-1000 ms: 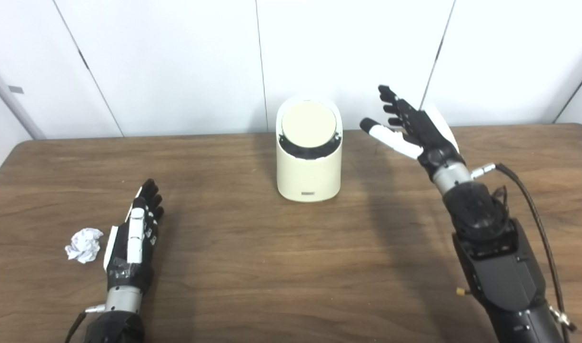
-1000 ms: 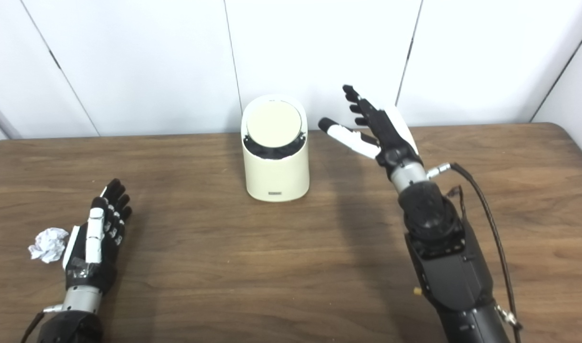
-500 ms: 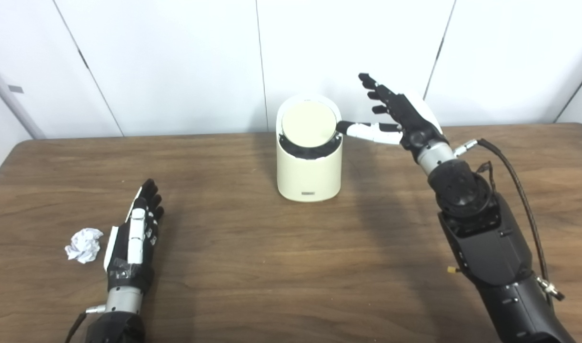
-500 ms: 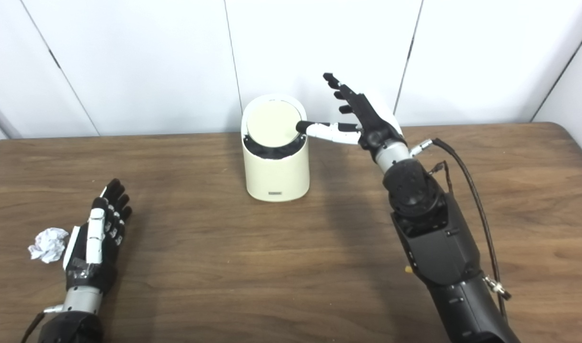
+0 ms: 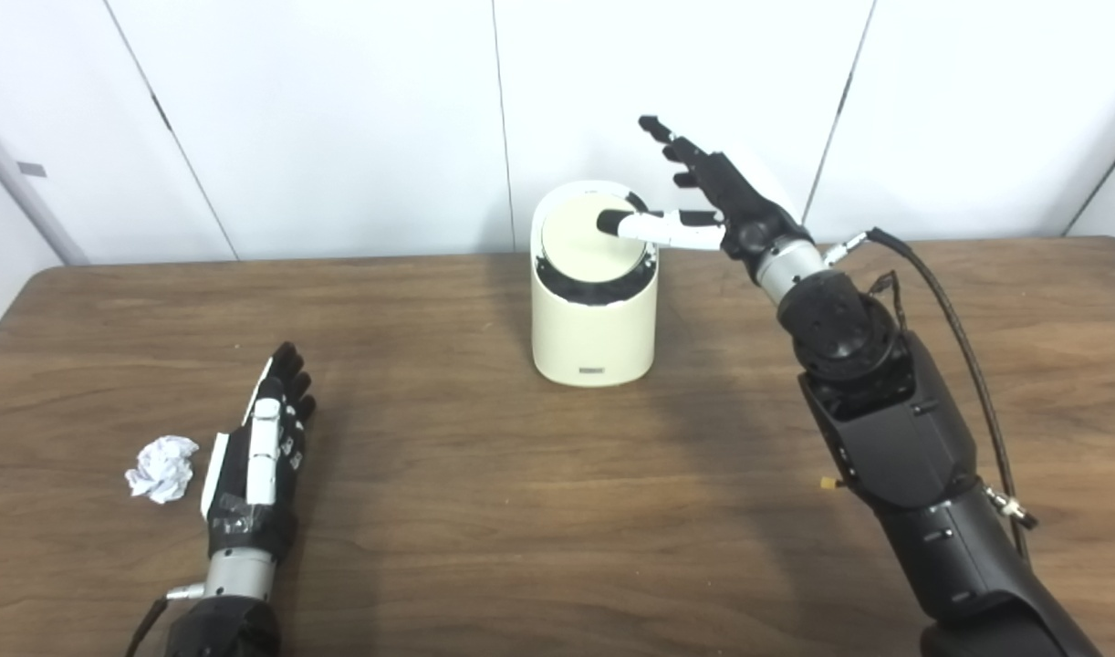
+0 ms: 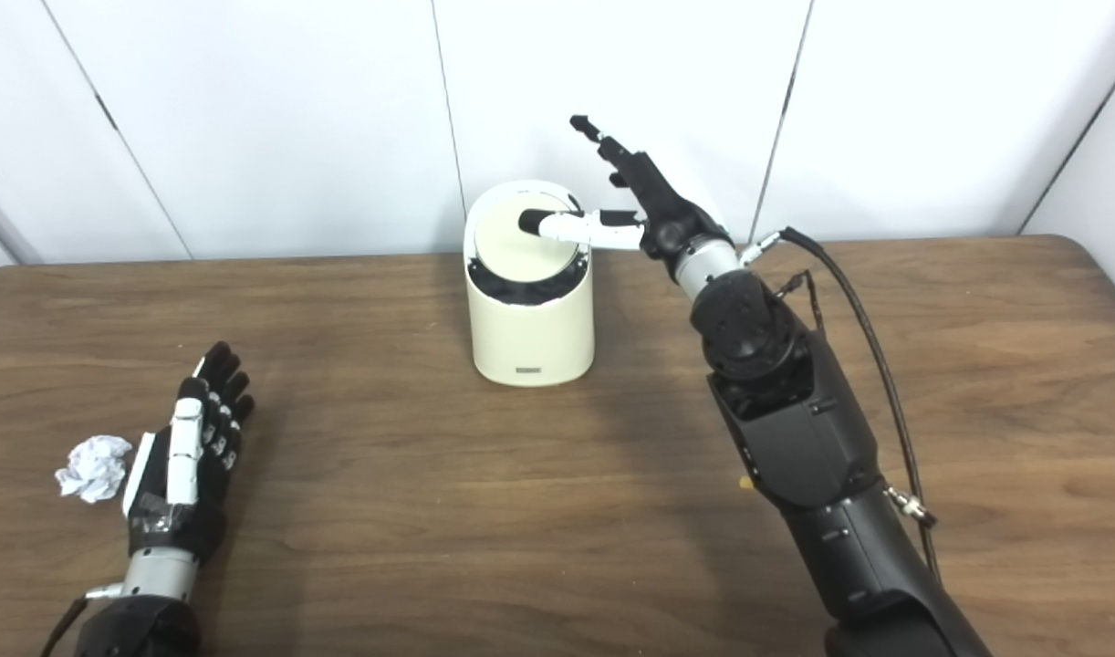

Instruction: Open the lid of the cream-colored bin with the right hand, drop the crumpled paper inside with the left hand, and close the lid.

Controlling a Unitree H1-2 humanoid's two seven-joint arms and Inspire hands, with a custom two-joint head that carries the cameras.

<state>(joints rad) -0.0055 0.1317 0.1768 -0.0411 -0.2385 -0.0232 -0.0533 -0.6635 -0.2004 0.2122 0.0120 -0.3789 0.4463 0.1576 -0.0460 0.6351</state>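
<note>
The cream-colored bin (image 5: 594,319) stands at the back middle of the wooden table, its round lid (image 5: 580,246) tilted toward me and down. My right hand (image 5: 703,196) is open beside the bin's upper right, its white thumb lying across the lid's upper part and its dark fingers spread up toward the wall. A white crumpled paper (image 5: 161,468) lies at the front left. My left hand (image 5: 261,447) is held open above the table just right of the paper, not touching it.
The wooden table (image 5: 484,511) has a rounded far right corner and a white panelled wall close behind the bin. A black cable (image 5: 968,347) loops from the right wrist along the forearm.
My right hand has swung left and up from beside the bin until its thumb lies over the lid. The left hand, paper and bin have stayed put.
</note>
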